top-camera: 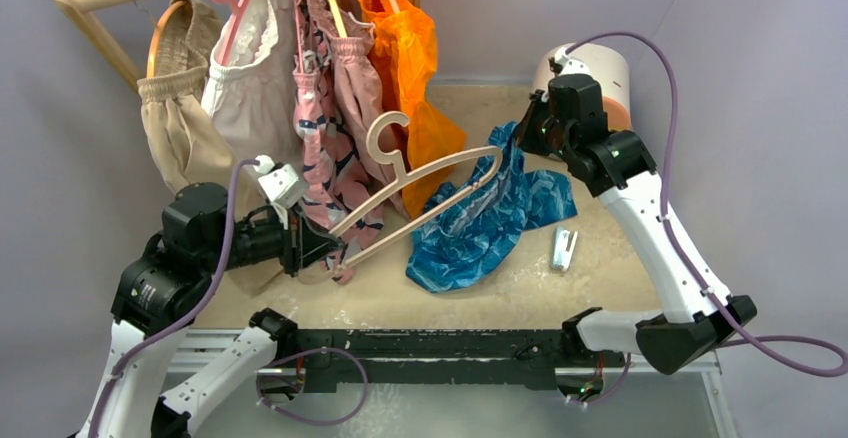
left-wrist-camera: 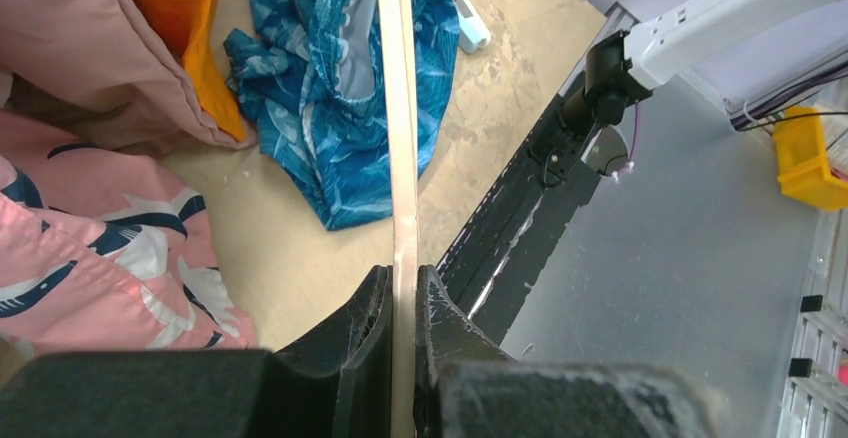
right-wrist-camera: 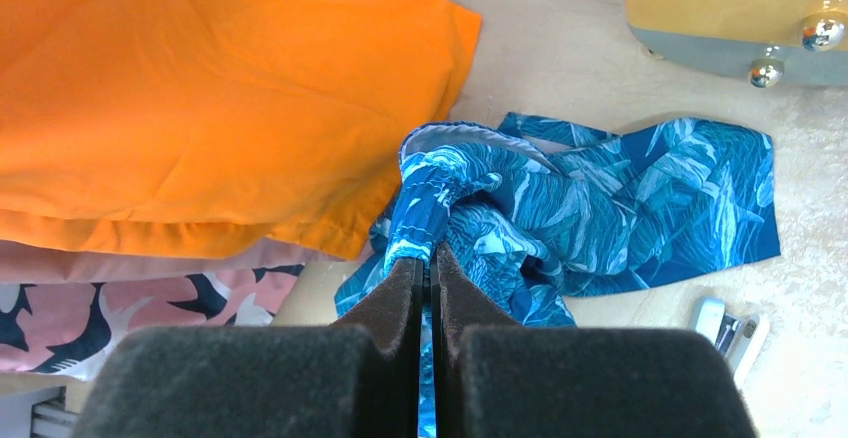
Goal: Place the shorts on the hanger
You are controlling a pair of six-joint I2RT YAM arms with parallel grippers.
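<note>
left gripper [left-wrist-camera: 403, 288] pinching hanger [left-wrist-camera: 400, 108] crossbar | right gripper [right-wrist-camera: 428, 258] pinching shorts [right-wrist-camera: 600, 218] waistband, near hanger's far end

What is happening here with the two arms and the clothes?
The left arm's fingers are shut on one end of the wooden hanger and hold it out over the table. The right arm's fingers pinch the elastic waist of the blue printed shorts, which hang down from its grip. The hanger's far end reaches the shorts, but whether it passes through them cannot be told. The shorts do not hang on it yet.
</note>
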